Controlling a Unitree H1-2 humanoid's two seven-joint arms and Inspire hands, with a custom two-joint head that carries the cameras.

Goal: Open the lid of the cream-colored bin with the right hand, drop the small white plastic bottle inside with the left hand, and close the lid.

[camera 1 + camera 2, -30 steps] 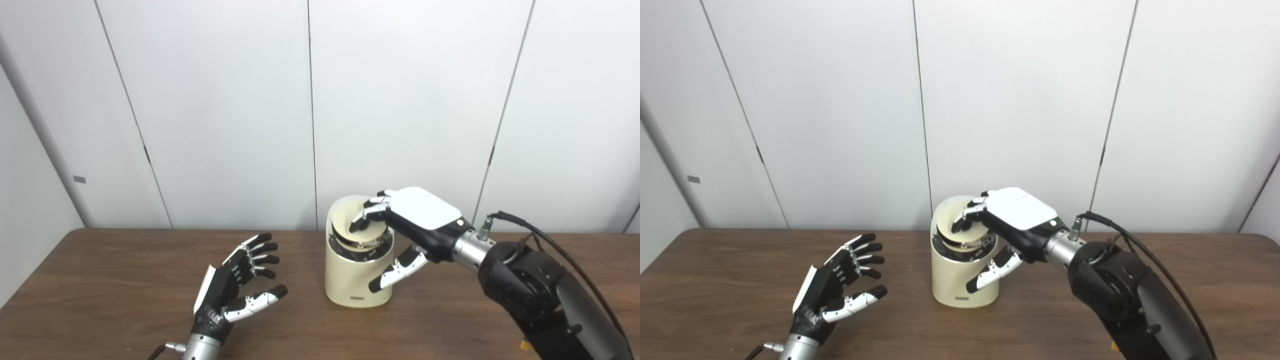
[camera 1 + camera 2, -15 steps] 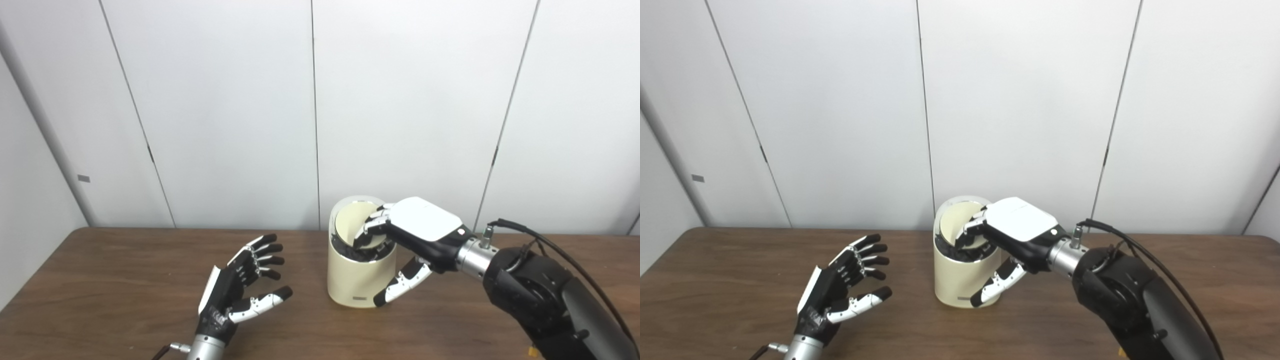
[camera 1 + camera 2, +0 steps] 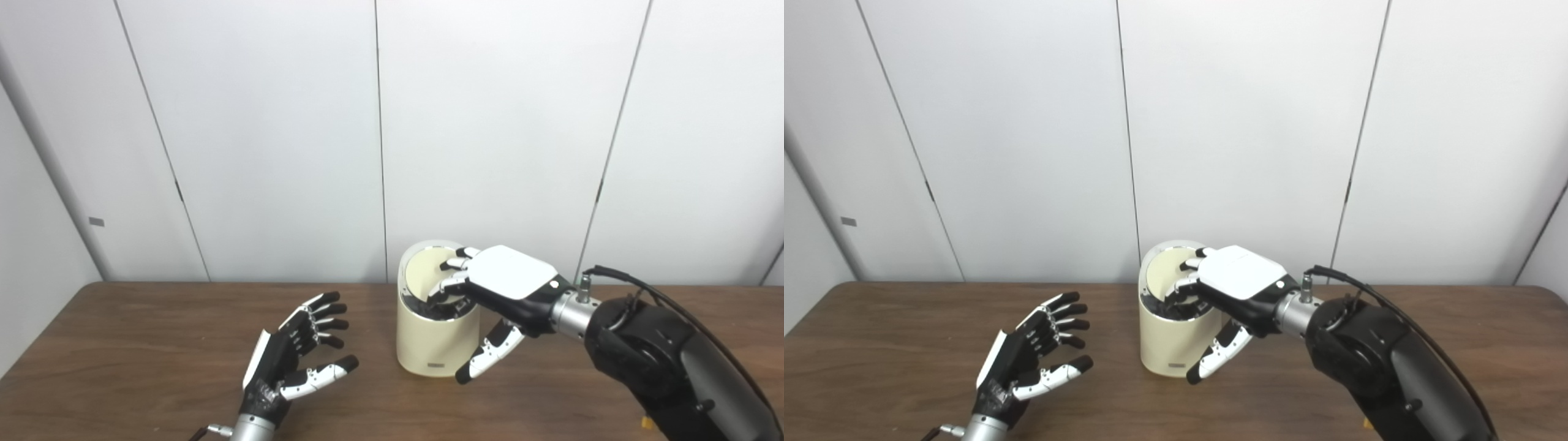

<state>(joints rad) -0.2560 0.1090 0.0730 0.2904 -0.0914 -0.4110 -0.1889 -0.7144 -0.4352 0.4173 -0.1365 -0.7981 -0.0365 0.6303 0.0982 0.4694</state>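
Note:
The cream-colored bin (image 3: 429,343) stands upright at the middle of the wooden table. Its round lid (image 3: 424,268) lies shut, with a dark band showing at the front. My right hand (image 3: 502,282) lies over the bin's top, its fingers (image 3: 450,283) pressing on the lid's near edge while the thumb hangs down outside the bin's front right. My left hand (image 3: 294,355) hovers open to the bin's left, palm facing the bin, holding nothing. No small white bottle shows in either view.
The brown table (image 3: 122,343) runs the full width, with a white panelled wall close behind the bin. My right forearm (image 3: 661,349) and its black cable cross the table's right side.
My right hand has sunk lower and its fingers have pushed the raised lid down shut. The left hand has barely moved. The camera shifted slightly.

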